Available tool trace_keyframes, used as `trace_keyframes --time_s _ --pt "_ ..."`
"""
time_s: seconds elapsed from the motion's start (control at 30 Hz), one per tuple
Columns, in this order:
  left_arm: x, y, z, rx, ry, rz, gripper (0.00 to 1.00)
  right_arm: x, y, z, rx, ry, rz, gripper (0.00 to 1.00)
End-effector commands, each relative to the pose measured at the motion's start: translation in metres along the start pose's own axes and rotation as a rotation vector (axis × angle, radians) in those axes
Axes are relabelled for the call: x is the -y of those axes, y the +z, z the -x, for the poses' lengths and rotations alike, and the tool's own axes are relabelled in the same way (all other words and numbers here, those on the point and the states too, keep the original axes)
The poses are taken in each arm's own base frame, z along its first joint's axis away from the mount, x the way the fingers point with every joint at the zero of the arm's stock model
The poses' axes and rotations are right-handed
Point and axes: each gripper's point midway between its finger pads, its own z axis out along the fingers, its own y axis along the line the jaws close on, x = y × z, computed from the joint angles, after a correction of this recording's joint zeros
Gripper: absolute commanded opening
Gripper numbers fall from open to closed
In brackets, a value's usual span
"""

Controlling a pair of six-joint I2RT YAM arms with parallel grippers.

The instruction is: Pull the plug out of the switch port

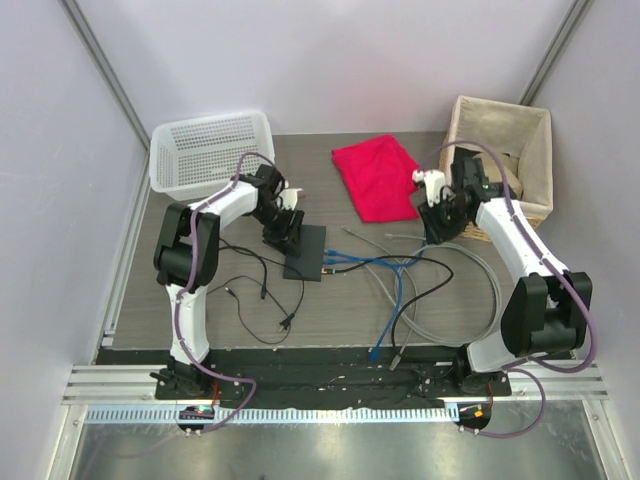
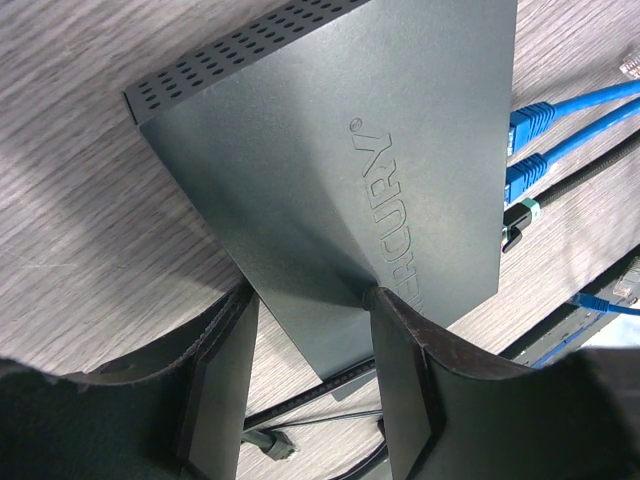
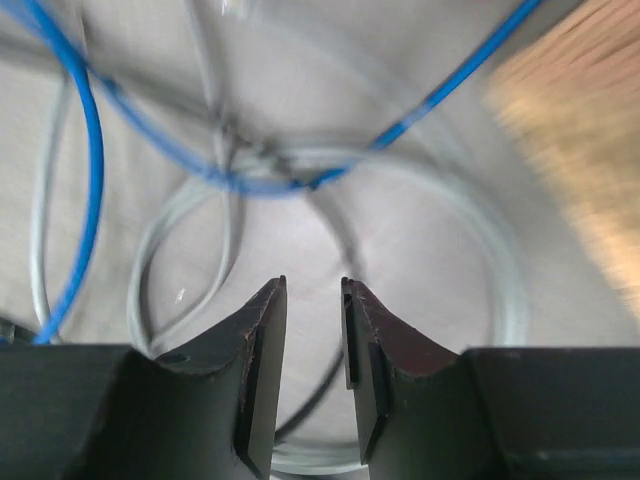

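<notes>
Top view: the switch lies left of centre on the bench. Left wrist: left fingers stand half apart astride its lower corner; I cannot tell whether they grip it. Right wrist: right fingers are narrowly apart and empty, above blurred cables.

Raised "MERCURY" lettering with small ® mark on black top face of switch; no other text legible.
</notes>
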Motion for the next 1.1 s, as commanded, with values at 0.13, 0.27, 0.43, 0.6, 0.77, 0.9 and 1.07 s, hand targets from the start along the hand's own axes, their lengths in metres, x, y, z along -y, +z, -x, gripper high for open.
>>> trace_keyframes --time_s 0.13,0.27,0.43,0.6,0.77,0.9,1.07 --pt "-0.003 0.013 -0.002 -0.025 0.02 0.039 0.53 0.011 0.002 -0.096 -0.269 0.137 -0.137 0.35" --pt "-0.001 0.015 -0.006 -0.03 0.026 0.038 0.53 0.046 -0.026 -0.085 -0.109 0.369 -0.169 0.35" --pt "0.003 0.019 -0.005 -0.036 0.032 0.032 0.53 0.071 -0.054 -0.08 0.01 0.397 -0.248 0.43" --pt "0.007 0.024 -0.006 -0.048 0.035 0.022 0.53 0.061 -0.037 -0.134 -0.201 0.289 -0.212 0.37" --pt "0.006 0.023 -0.008 -0.049 0.037 0.027 0.53 0.055 -0.029 -0.182 -0.32 0.237 -0.154 0.3" --pt "0.006 0.026 -0.01 -0.055 0.034 0.022 0.53 0.027 -0.021 -0.217 -0.487 0.233 0.017 0.23" --pt "0.005 0.027 -0.009 -0.059 0.034 0.027 0.54 -0.008 -0.008 -0.16 -0.244 0.269 0.252 0.4"
